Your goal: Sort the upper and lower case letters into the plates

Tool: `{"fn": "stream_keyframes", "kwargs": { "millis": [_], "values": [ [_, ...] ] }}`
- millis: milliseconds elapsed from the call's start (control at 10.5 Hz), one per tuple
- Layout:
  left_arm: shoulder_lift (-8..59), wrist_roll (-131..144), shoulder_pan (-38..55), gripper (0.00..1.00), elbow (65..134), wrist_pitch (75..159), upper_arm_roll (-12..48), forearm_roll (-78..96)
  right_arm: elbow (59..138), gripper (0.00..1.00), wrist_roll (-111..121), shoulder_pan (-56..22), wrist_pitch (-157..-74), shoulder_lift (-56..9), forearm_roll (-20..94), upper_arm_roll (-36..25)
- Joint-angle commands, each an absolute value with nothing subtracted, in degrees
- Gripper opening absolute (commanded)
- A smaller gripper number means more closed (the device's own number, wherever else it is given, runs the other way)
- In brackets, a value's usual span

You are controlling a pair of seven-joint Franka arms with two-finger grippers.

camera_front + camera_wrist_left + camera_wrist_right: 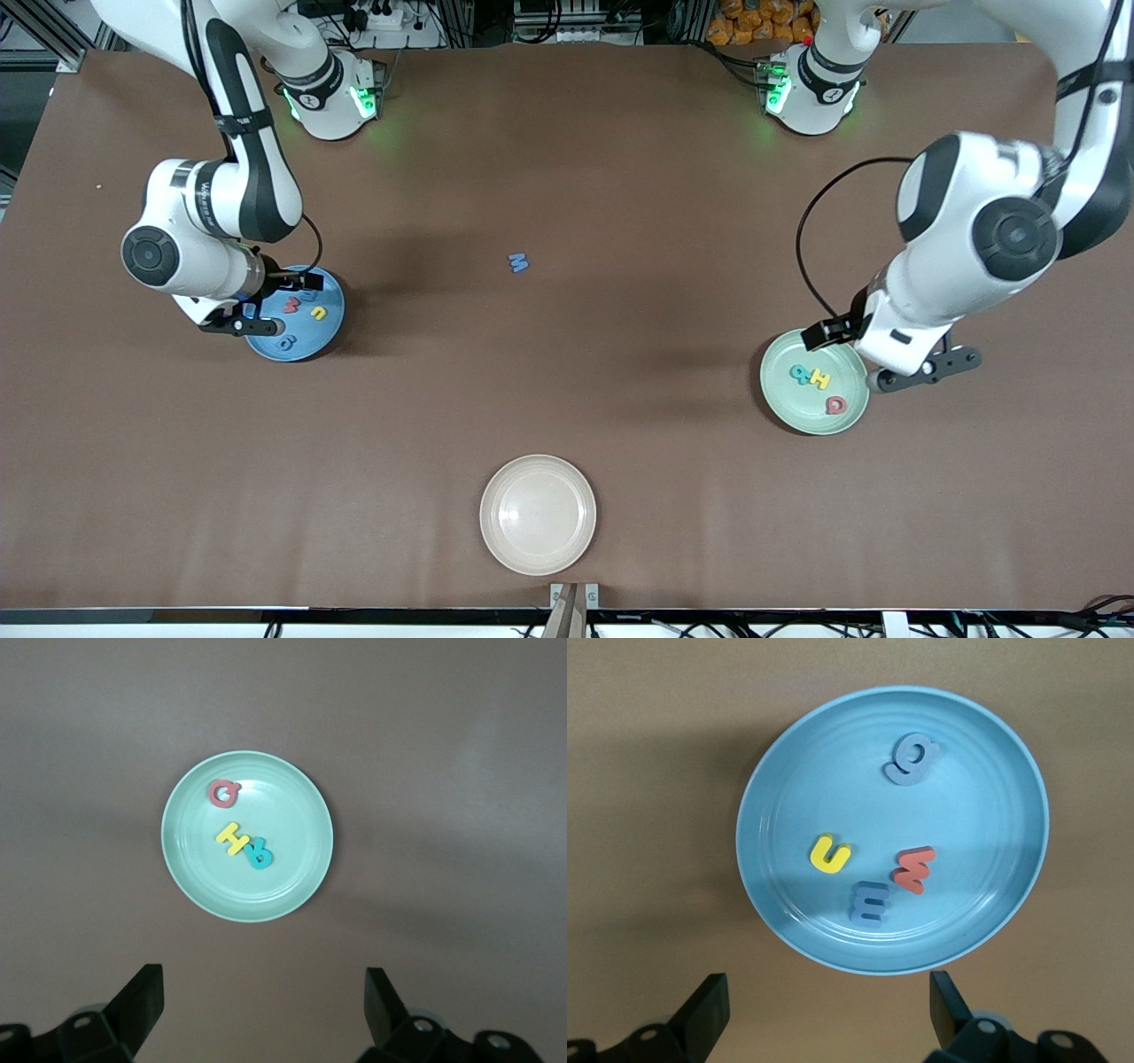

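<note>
Letters sorted into two plates
Blue plate (757,788) holds four letters, green plate (310,797) three; both open grippers, right (824,1014) and left (263,1010), hover above them.

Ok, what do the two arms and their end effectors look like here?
Both arms are glossy white with black joint sections. Their bases glow green, and a black cable loops along each forearm. The left end effector and the right end effector are matte black with two flat angular fingers, and screw holes show at the finger mounts. There is faint lettering on the right arm's link.
</note>
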State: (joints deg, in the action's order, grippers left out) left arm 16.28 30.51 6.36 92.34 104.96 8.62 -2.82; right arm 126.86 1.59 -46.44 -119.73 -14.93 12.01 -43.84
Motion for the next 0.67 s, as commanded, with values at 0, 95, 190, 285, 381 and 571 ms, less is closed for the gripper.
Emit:
{"fn": "stream_keyframes", "kwargs": {
  "millis": [0, 95, 190, 285, 381, 571],
  "values": [
    [14.59, 29.71, 6.42, 1.00, 90.70, 100.91, 8.87, -1.06, 127.35, 1.00, 1.93, -46.58, -119.44, -14.06, 12.48, -44.03],
    [14.50, 30.40, 6.50, 1.00, 90.79, 100.90, 10.44, -0.97, 127.35, 1.00, 1.93, -46.67, -119.44, -14.06, 12.48, -43.95],
    [14.59, 30.32, 6.68, 1.00, 90.79, 100.90, 11.24, -0.97, 127.44, 1.00, 1.85, -46.67, -119.44, -13.98, 12.48, -43.95],
    [14.59, 30.32, 7.55, 1.00, 90.79, 100.81, 11.34, -0.88, 127.62, 1.00, 1.32, -46.84, -119.70, -13.89, 12.48, -43.95],
    [14.59, 30.24, 7.73, 1.00, 90.70, 100.90, 11.51, -0.88, 127.88, 1.00, 1.14, -46.93, -120.06, -13.89, 12.57, -43.86],
    [14.50, 29.80, 8.35, 1.00, 90.35, 100.90, 11.60, -0.88, 128.75, 1.00, -3.23, -48.85, -121.02, -13.54, 12.83, -43.77]
  ]
}}
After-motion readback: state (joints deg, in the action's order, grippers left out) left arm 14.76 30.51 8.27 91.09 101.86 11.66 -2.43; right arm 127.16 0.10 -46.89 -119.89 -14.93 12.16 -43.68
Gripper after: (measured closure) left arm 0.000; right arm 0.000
